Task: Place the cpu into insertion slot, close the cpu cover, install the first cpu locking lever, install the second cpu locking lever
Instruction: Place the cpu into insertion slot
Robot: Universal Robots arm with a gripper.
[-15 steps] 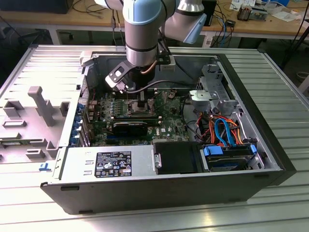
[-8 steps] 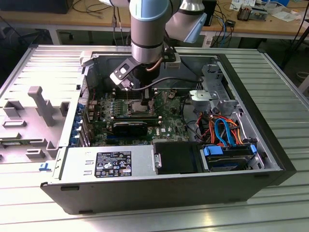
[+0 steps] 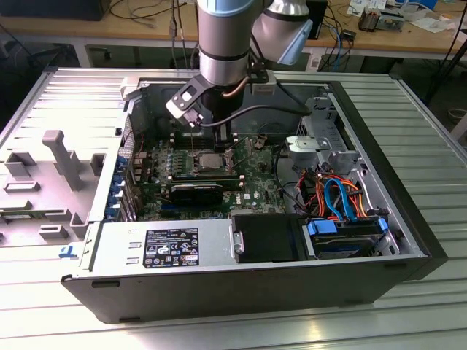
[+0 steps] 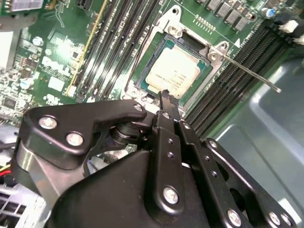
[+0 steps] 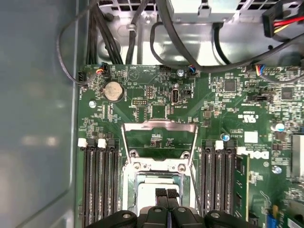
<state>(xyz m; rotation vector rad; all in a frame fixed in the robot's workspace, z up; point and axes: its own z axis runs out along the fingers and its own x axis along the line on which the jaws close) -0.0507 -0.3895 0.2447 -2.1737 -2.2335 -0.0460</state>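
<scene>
Fingers (image 5: 164, 195) are pressed together tip to tip w/ no visible gap, nothing held btwn them. The cpu (image 5: 151, 188) lies flat in the insertion slot (image 5: 129, 183), silver top up, directly under the fingertips. In the first wrist view the tips overlap the chip's middle; in the second wrist view the fingers (image 4: 167, 103) end at the near edge of the cpu (image 4: 173, 76), w/ the rest of the chip bare beyond them. Can't tell if the tips touch the chip or hang just above it.

Insertion slot (image 4: 190, 45) frames the chip on all sides. The cpu cover (image 5: 159, 125) is swung up & open, standing clear of the socket, green board showing thru its window. One locking lever (image 4: 251, 73) is unlatched, a thin metal rod angled out over the memory slots (image 5: 99, 185) beside the socket.

In the exterior view the arm reaches down into the open PC case (image 3: 219, 295) lying on the ribbed metal desk (image 3: 430, 189); fingers (image 3: 228, 140) point down just by the cpu (image 3: 211, 161), near the middle of the motherboard
</scene>
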